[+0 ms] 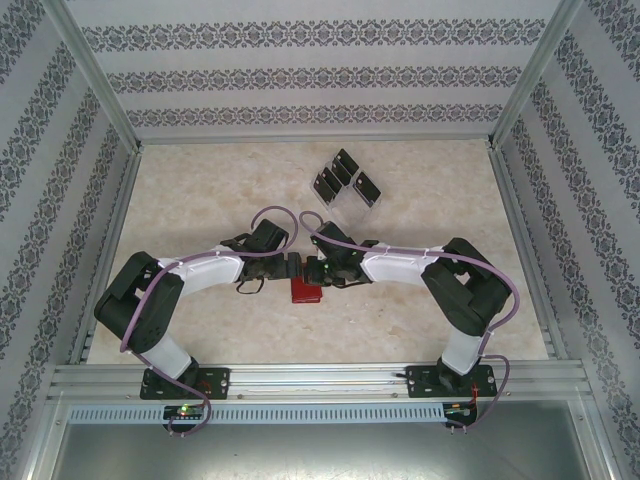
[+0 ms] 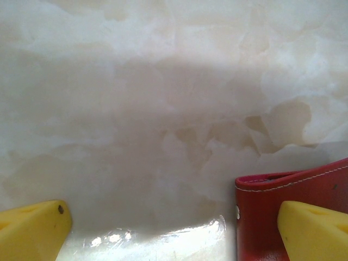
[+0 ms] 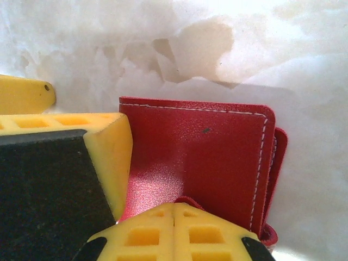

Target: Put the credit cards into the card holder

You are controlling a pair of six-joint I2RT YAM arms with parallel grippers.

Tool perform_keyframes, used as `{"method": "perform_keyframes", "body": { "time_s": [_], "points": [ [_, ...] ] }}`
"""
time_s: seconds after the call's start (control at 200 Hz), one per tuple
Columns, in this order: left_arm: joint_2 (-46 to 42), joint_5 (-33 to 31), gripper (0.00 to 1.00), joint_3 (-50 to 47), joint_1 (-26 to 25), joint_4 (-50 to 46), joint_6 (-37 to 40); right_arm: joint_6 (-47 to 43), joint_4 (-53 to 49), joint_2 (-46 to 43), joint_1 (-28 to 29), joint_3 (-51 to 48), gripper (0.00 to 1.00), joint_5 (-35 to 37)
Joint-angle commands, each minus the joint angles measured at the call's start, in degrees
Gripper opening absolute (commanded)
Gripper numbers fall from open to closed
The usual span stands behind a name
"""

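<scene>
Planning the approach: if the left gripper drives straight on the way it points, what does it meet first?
Probably the card holder: the left gripper is open and one finger overlaps its red edge, while bare table lies between the fingers. Depth there is unclear.

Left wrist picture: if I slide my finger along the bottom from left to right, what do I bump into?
yellow claw finger → shiny clear patch, maybe plastic → red wallet → other yellow claw finger
</scene>
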Motion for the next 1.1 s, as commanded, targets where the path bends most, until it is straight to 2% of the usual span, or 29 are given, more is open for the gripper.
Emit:
{"method": "perform_keyframes", "body": {
  "time_s": [0.0,0.315,0.645,0.839,1.094],
  "points": [
    [2.2,2.5,1.00,-2.5,0.5,1.0,-1.5,1.2,-7.4,4.0,-1.0,-4.5,0.00,5.0],
    [1.8,3.1,1.00,-3.0,0.3,1.1,-1.8,1.6,-9.8,4.4,-1.4,-8.5,0.00,6.3],
    [2.1,4.3,1.00,-4.8,0.3,3.2,-2.5,1.3,-10.6,10.4,-2.0,-7.8,0.00,5.2],
    [2.1,4.8,1.00,-5.1,0.3,3.6,-2.5,-0.2,-13.3,5.5,-2.1,-6.6,0.00,6.2],
    [2.3,5.0,1.00,-5.2,0.3,3.8,-2.4,-7.3,-22.4,1.3,-1.7,1.0,0.00,11.1]
  ]
}}
